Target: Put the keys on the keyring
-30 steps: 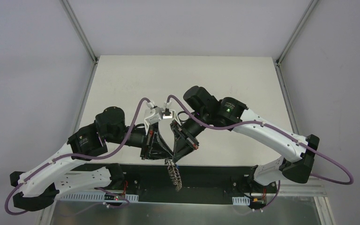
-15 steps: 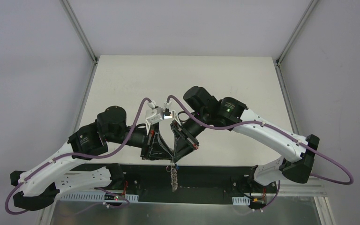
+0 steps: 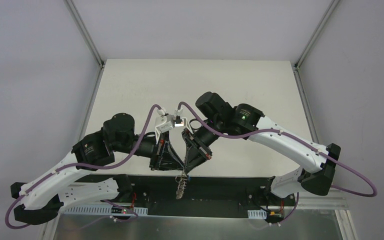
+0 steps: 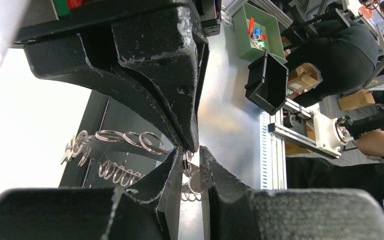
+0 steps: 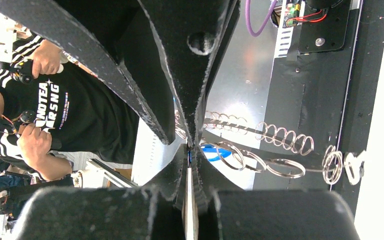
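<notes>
Pale table (image 3: pixel 145 85) — black plate (image 3: pixel 230 187) at near edge.

Keyring (image 3: pixel 181 184): grey-brown band fringed with silver wire loops (image 4: pixel 125 137), seen against the black base plate (image 3: pixel 230 187). Just above it, left gripper (image 4: pixel 191 152) and right gripper (image 5: pixel 189 147) are both matt black with pale scuffing along the edges, and the key (image 5: pixel 211 150) beside its loops carries a bright blue tag. Beyond it, left arm (image 3: pixel 55 175) and right arm (image 3: pixel 290 142) have white shells, black joints and purple cables (image 3: pixel 130 155), over an off-white table (image 3: pixel 130 85).
</notes>
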Robot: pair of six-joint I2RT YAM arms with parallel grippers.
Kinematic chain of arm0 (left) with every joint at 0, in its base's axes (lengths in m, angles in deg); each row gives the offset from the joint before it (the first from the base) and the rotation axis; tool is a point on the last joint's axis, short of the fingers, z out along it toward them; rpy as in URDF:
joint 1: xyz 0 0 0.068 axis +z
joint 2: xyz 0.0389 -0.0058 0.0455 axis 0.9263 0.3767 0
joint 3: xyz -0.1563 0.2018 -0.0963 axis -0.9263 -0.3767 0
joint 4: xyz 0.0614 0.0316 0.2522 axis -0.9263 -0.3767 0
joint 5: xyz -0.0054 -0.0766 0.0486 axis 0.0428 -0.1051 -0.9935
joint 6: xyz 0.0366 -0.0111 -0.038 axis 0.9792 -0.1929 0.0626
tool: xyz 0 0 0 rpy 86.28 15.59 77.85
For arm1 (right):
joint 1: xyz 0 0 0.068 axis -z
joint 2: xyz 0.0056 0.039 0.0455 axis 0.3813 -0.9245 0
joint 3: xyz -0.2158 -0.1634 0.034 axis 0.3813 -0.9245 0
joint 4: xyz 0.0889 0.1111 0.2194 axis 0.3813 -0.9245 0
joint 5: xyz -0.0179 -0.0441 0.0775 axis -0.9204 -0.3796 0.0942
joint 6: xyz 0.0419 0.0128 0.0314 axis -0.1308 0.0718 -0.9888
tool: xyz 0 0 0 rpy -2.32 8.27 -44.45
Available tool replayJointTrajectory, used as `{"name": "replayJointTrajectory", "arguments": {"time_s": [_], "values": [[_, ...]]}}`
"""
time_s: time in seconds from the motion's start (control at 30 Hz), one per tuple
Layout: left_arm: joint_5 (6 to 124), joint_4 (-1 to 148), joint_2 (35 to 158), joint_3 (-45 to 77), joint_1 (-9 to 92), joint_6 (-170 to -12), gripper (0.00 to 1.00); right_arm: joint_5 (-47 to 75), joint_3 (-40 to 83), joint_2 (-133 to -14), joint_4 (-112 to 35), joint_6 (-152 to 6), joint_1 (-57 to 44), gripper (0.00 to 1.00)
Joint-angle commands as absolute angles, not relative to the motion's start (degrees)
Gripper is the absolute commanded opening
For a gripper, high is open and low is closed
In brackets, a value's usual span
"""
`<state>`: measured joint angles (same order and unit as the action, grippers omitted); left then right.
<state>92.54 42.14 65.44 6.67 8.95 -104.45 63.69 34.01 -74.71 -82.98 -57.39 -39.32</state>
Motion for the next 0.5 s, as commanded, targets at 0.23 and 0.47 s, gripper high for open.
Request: {"name": "replayJointTrajectory", "arguments": {"time_s": [0.23,0.47], "values": [[96.31,41.32,67.34,7.92,8.63,-104.6,0.15,63.48,36.86,-73.42,-79.18,-57.89,-39.14,0.0],[96.91,41.32,67.83,7.68,8.63,-104.48,0.06,62.78,36.65,-72.69,-78.31,-58.21,-39.19,0.0]]}}
